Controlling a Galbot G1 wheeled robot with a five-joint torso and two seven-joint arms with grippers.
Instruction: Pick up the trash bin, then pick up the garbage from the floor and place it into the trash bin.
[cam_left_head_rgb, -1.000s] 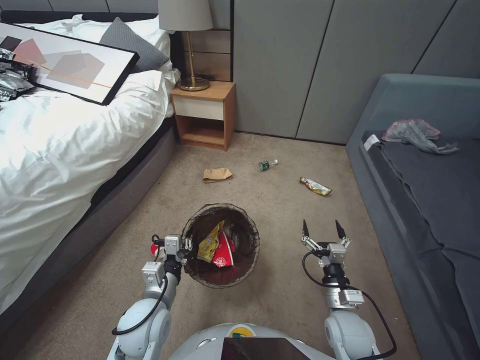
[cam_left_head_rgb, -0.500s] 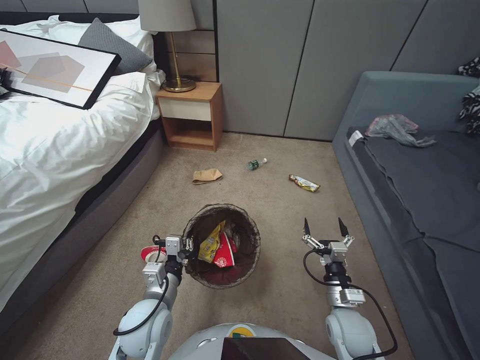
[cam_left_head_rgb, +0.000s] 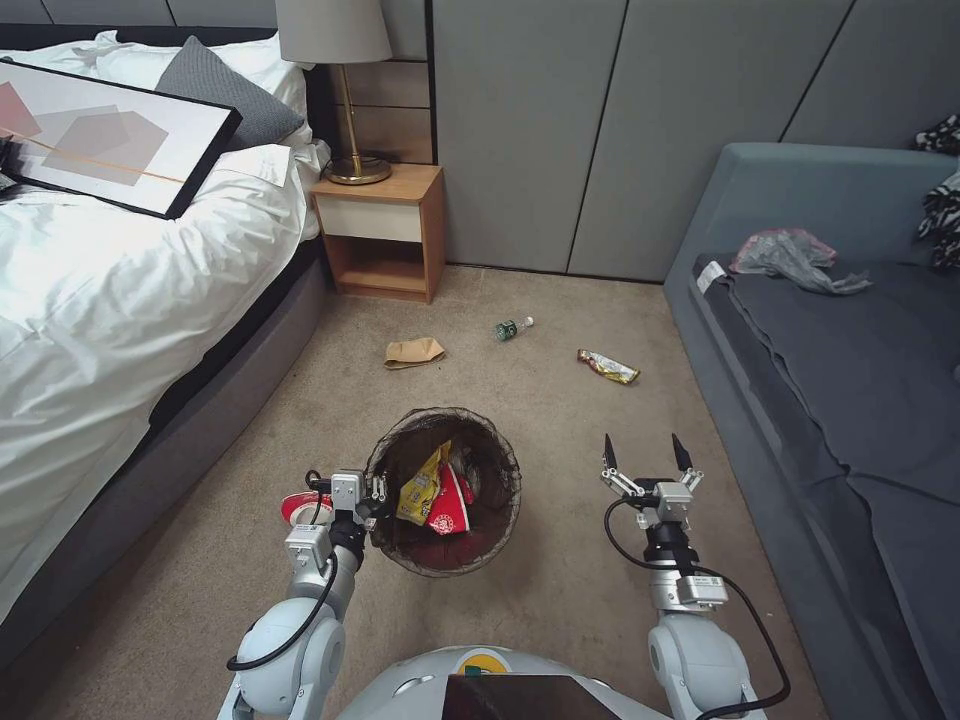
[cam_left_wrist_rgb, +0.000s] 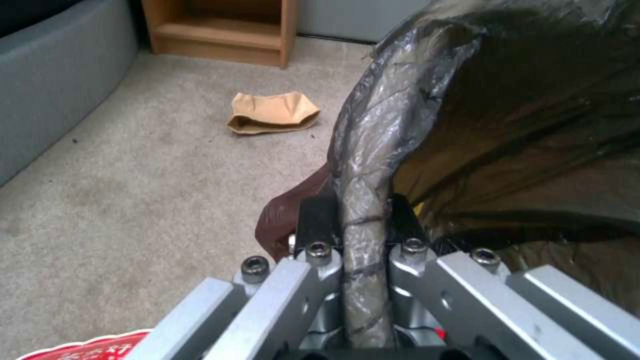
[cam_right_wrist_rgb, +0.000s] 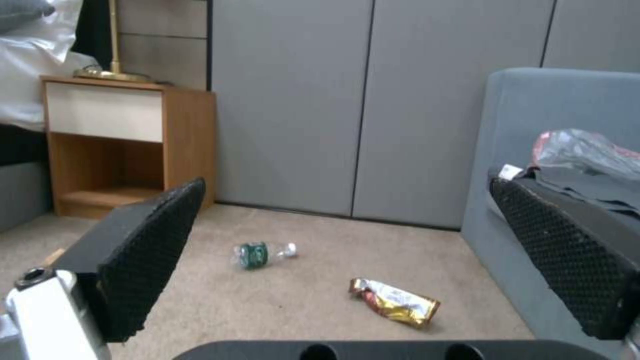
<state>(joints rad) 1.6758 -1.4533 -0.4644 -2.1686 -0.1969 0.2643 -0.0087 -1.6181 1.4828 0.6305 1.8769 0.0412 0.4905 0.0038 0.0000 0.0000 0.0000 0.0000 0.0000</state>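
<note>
With the left gripper (cam_left_head_rgb: 372, 497) clamped on the bin (cam_left_head_rgb: 444, 490) rim, cup and wrappers inside, the right gripper (cam_left_head_rgb: 646, 455) gaped empty; bag (cam_left_head_rgb: 413, 351), bottle (cam_left_head_rgb: 511, 328) and wrapper (cam_left_head_rgb: 607, 366) remained.

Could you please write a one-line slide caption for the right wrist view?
Open right end effector faces a bottle and a wrapper on the carpet.

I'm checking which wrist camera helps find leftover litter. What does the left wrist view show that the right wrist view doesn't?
Left wrist view alone: the left gripper shut on the liner-covered rim of the dark trash bin, and the crumpled brown paper bag on the carpet.

Right wrist view alone: the open right gripper, the green-labelled plastic bottle, the yellow and red snack wrapper.

Both: the wooden nightstand and the carpet.
</note>
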